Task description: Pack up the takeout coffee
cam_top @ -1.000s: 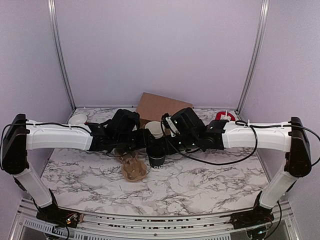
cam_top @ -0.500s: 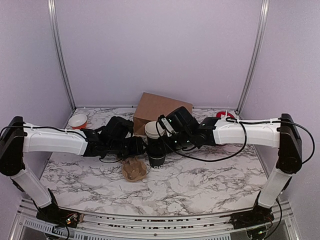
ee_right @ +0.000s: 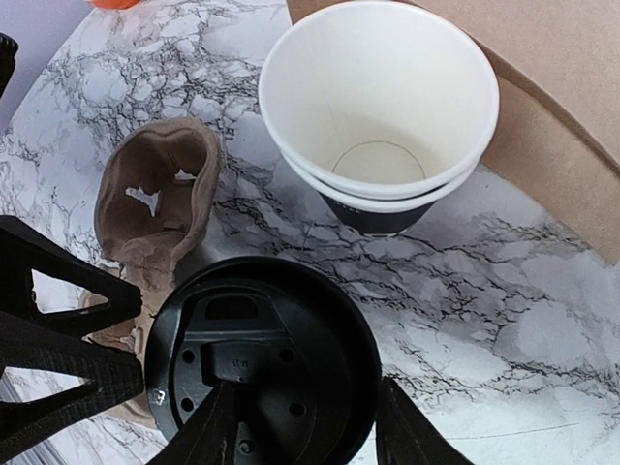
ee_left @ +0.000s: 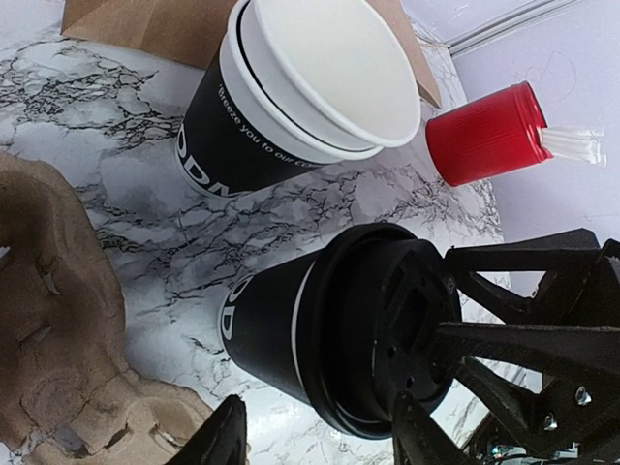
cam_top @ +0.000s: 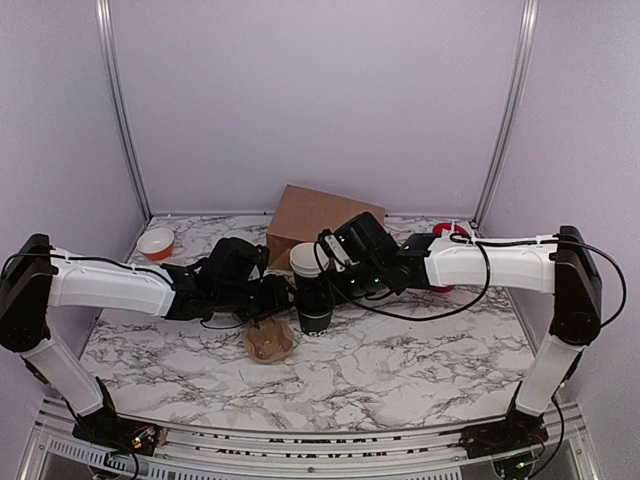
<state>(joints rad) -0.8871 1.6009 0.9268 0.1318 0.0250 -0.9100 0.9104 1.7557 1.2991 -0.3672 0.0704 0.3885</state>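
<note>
- Marble-patterned bench (cam_top: pixel 420 370) bears the lidded black paper takeout coffee cup (cam_top: pixel 314 318), upright mid-bench, just beside a brown pulp carrier (cam_top: pixel 268 342).
- Wrist views alone show the left end effector (ee_left: pixel 318 417) and right end effector (ee_right: pixel 302 392) part open, close against it.
- Whether any finger touches it cannot be told.

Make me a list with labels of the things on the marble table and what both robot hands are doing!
Coffee: small black paper cup with a black plastic lid, upright on the marble table
Spares: stack of lidless black paper cups, just behind it
Carrier: brown cardboard cup carrier, no cup inside
Bag: brown paper bag, at the back
Left: left gripper straddles the cup's side; grip unclear
Right: right gripper straddles the lid from above; grip unclear
</note>
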